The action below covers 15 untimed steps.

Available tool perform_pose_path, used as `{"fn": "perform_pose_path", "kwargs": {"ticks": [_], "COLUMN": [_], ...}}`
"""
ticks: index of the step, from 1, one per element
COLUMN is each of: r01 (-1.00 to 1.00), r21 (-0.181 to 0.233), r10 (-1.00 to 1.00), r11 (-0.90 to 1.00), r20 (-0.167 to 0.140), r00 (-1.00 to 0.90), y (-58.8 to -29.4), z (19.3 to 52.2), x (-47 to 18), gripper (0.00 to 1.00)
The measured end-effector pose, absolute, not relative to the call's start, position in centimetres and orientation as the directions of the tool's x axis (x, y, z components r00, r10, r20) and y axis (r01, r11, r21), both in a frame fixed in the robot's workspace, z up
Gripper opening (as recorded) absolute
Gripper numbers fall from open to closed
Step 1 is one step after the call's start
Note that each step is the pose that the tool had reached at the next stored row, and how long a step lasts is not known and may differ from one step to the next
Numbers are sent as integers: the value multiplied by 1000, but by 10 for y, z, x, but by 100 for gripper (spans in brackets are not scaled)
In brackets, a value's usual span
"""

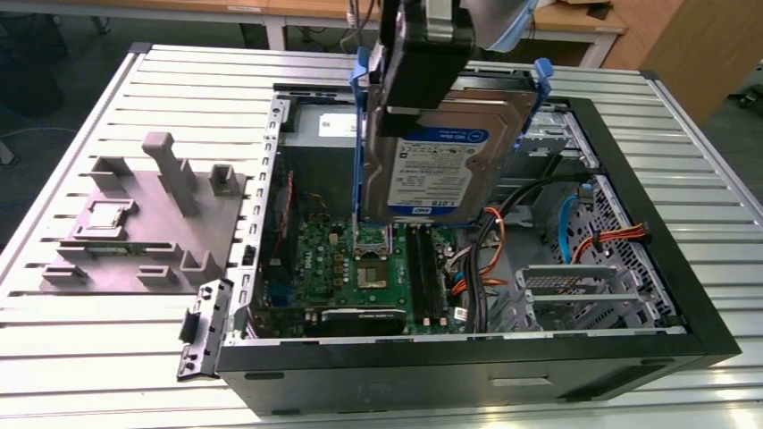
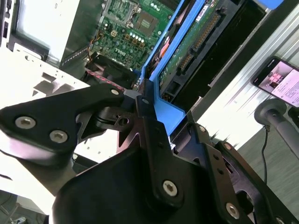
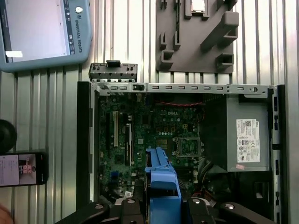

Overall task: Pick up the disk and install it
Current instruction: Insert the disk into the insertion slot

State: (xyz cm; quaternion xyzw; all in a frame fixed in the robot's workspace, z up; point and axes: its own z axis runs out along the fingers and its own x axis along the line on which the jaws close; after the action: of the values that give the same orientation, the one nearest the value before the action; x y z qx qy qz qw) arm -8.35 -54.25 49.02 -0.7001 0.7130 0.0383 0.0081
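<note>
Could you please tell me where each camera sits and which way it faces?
Exterior view: off the arm and high up, looking down slantwise across the table into the open case; the pincer shows, clamping the disk on edge over it.
First wrist view: on the arm, facing straight down onto the motherboard; pincer links flank the disk's blue carrier.
Second wrist view: close behind the pincer, looking along the disk's edge towards the motherboard.
Shared: all three show disk, pincer and motherboard.

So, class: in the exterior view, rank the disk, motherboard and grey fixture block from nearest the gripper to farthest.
1. disk, clamped in the gripper.
2. motherboard, below, inside the case.
3. grey fixture block, at the exterior view's left.
</note>
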Motion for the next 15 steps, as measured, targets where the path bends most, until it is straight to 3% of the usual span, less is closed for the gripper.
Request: {"fn": "perform_pose_path", "kwargs": {"ticks": [15], "r01": [-999], "r21": [43], "r10": [-998], "r11": [17], "r20": [-65], "r00": [-19], "y": [-545], "z": [489], "x": [-70], "gripper": [36]}}
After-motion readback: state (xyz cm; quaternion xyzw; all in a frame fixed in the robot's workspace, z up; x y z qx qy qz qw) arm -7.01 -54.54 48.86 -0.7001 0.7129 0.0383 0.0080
